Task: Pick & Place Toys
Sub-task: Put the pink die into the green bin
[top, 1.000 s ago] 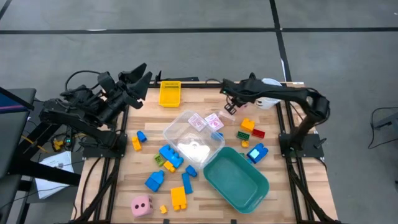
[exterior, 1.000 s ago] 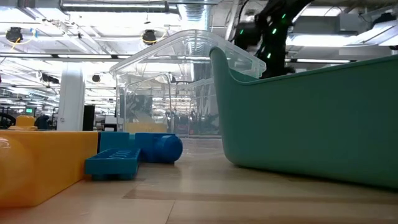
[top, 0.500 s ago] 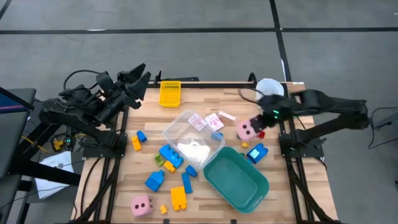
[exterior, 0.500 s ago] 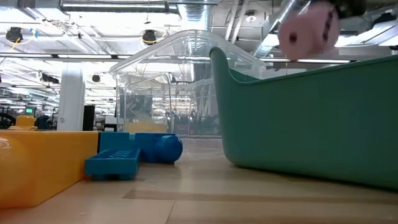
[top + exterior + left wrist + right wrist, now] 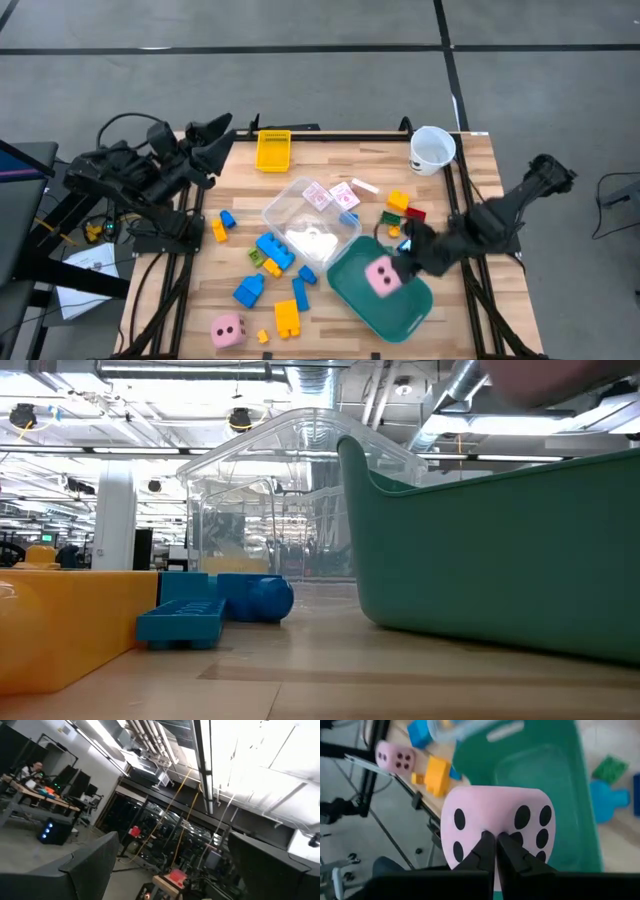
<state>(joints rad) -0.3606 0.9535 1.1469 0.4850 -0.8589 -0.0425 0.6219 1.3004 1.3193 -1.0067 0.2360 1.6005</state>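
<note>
My right gripper (image 5: 400, 263) is shut on a pink dark-dotted die (image 5: 380, 277) just over the teal tub (image 5: 405, 312). In the right wrist view the die (image 5: 497, 817) fills the middle, over the tub (image 5: 555, 780). A second die (image 5: 228, 330) lies at the near left. Blue, yellow, orange, red and green bricks (image 5: 272, 250) lie scattered on the table. Pink-white cards (image 5: 330, 193) lie at a clear container (image 5: 310, 215). My left gripper (image 5: 222, 135) is open and empty at the far left corner. My right gripper has its two fingertips (image 5: 487, 845) close together on the middle of the die's near face (image 5: 495, 827), between the dots. The fingers come slanting down from the table's right. The die is lifted clear, over the tub's inside.
A white cup (image 5: 432, 148) stands at the far right corner. A yellow tray (image 5: 273, 150) sits at the far edge. The clear container stands upright in the middle, beside the tub. In the low view the tub wall (image 5: 500, 550) blocks the right half.
My right gripper has swung from the table's far middle toward the right, then toward the near edge. It carries the pink die, which now hangs over the teal tub. My left arm has shifted slightly.
</note>
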